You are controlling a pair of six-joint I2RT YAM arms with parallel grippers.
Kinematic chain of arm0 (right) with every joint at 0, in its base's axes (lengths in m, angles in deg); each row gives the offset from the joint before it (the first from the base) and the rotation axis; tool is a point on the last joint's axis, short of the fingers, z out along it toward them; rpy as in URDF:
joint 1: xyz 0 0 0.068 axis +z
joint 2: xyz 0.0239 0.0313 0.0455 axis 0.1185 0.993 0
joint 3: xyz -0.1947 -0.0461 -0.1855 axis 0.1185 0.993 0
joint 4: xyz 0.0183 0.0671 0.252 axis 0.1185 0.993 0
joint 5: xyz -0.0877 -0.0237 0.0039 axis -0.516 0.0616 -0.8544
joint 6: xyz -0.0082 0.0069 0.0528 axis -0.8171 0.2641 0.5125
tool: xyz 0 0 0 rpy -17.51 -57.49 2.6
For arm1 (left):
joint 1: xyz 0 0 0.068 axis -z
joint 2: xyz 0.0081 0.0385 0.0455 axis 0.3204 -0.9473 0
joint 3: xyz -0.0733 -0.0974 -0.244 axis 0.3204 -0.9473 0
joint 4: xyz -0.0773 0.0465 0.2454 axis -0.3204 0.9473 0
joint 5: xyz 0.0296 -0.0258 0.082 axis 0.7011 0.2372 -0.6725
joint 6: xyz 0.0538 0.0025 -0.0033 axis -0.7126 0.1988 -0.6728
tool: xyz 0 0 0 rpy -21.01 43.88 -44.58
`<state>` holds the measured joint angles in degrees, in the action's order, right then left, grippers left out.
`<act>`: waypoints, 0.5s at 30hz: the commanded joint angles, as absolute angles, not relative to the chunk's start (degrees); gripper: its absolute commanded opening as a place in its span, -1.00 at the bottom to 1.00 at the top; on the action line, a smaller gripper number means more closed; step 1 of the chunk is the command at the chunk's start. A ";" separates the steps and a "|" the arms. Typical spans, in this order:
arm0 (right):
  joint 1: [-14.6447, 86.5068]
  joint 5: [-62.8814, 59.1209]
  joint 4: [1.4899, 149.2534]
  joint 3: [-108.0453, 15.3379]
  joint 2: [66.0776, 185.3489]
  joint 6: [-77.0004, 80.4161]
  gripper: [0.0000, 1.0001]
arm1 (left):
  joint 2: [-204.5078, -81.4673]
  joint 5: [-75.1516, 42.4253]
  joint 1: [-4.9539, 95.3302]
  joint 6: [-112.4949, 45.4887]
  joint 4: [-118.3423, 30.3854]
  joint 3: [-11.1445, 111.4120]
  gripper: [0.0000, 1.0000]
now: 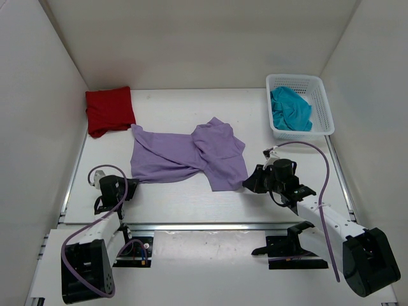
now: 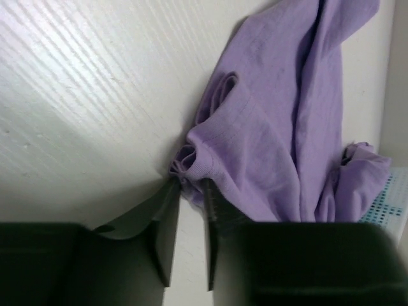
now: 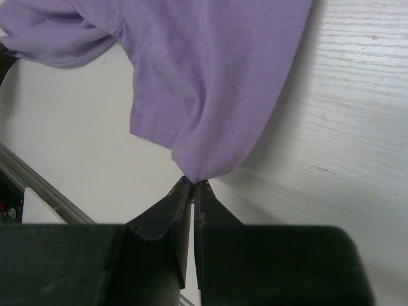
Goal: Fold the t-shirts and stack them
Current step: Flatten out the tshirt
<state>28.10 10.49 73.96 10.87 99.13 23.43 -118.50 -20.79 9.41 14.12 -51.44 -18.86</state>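
Looking nearest first, we saw the right fingers (image 3: 193,188) closed on the very tip of one corner of the purple shirt (image 1: 185,156), with only a sliver of cloth between them. We judged that so shallow a pinch could slip free once the cloth was pulled taut.

The left fingers (image 1: 129,184) stood a little apart at the other near corner, with the bunched hem at their tips. We could not tell whether any cloth was truly between them. If they closed beside the hem, or on one layer only, that corner would be left on the counter (image 1: 191,207) while the other rose. The shirt would then twist instead of spreading.

The purple shirt lay in the middle of the counter, creased, with one part folded over itself. Lifting it that way might carry those wrinkles into the fold.

Farther back, the folded red shirt (image 1: 109,109) lay at the far left, just beside the purple shirt's far edge and perhaps touching it, so a drag could disturb it. The teal shirt (image 1: 292,109) lay heaped in the basket (image 1: 325,111) at the far right, well apart.
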 commanded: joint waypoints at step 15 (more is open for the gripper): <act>28.25 11.49 70.47 10.47 100.00 23.54 -1.00 | -110.39 -23.48 10.25 11.25 -42.85 -19.58 -0.28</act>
<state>28.06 10.97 73.43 10.89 99.74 23.43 -111.92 -21.88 9.43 12.37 -46.93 -18.92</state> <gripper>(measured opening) 0.021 0.361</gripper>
